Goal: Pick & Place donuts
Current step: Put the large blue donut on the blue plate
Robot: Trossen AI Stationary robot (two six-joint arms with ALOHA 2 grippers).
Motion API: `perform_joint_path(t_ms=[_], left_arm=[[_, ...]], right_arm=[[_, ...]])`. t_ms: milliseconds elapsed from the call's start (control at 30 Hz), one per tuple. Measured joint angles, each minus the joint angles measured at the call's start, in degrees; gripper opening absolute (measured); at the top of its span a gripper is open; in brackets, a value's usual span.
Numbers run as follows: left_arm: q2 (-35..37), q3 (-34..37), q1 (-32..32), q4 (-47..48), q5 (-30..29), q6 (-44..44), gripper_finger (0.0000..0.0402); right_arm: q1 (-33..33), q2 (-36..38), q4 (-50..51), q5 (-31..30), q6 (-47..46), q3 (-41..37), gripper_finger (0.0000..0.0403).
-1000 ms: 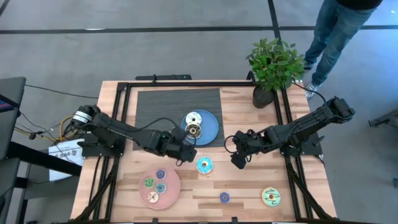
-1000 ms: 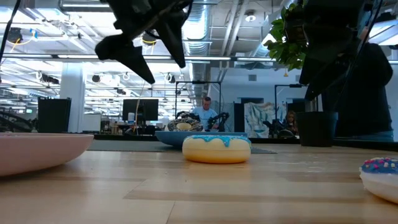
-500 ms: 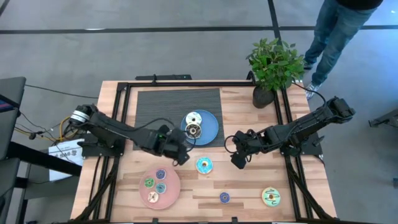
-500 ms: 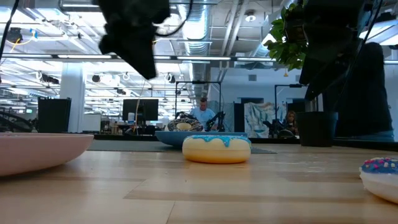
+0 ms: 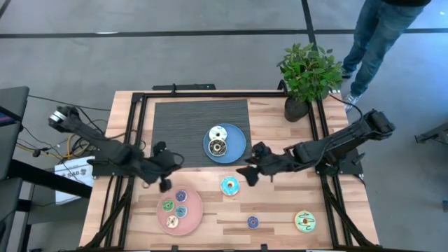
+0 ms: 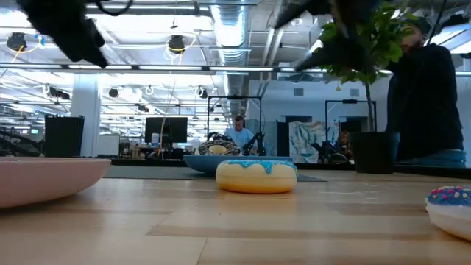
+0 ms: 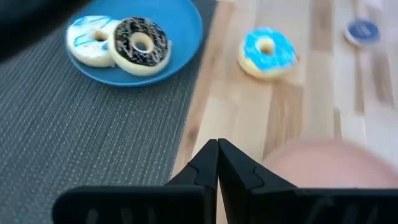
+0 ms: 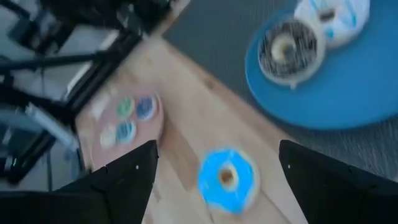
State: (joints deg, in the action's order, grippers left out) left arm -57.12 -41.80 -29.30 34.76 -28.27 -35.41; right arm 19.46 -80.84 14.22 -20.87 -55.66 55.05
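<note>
On the blue plate (image 5: 236, 150) lie a white donut (image 5: 218, 133) and a brown donut (image 5: 218, 146). A blue-iced donut (image 5: 229, 185) lies flat on the wood near the plate. My right gripper (image 5: 249, 169) hangs open above it, and in its wrist view this donut (image 8: 227, 179) shows between the two fingers, farther off. My left gripper (image 5: 171, 165) is shut on nothing, in the air left of the blue plate, fingertips (image 7: 217, 155) together. Four tiny donuts lie on the pink plate (image 5: 189, 222). A small blue donut (image 5: 253, 222) and a yellow-green donut (image 5: 305, 221) lie near the front edge.
A dark ribbed mat (image 5: 182, 126) covers the far middle of the table, under the blue plate. A potted plant (image 5: 308, 77) stands at the far right corner. A person (image 5: 381, 35) stands beyond the table's far right.
My left gripper has shut on nothing, rolled, and drawn back from beside the blue plate toward the table's left edge. My right gripper has moved a little toward the left, toward the blue-iced donut, and tipped, staying open. No donut has moved.
</note>
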Motion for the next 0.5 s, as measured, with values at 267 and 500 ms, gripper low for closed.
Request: perform_joint_path(t_ms=[267, 500], left_arm=[[10.75, 6.71, -0.89, 0.52, 6.55, 8.23, 0.0], [12.67, 8.32, -0.88, 3.78, 8.23, 8.25, 0.0]], right_arm=[[-0.61, -18.84, 21.05, -0.3, -0.38, 24.97, 0.0317], [-0.92, -34.72, 44.38, 2.37, -5.9, 46.24, 0.0317]])
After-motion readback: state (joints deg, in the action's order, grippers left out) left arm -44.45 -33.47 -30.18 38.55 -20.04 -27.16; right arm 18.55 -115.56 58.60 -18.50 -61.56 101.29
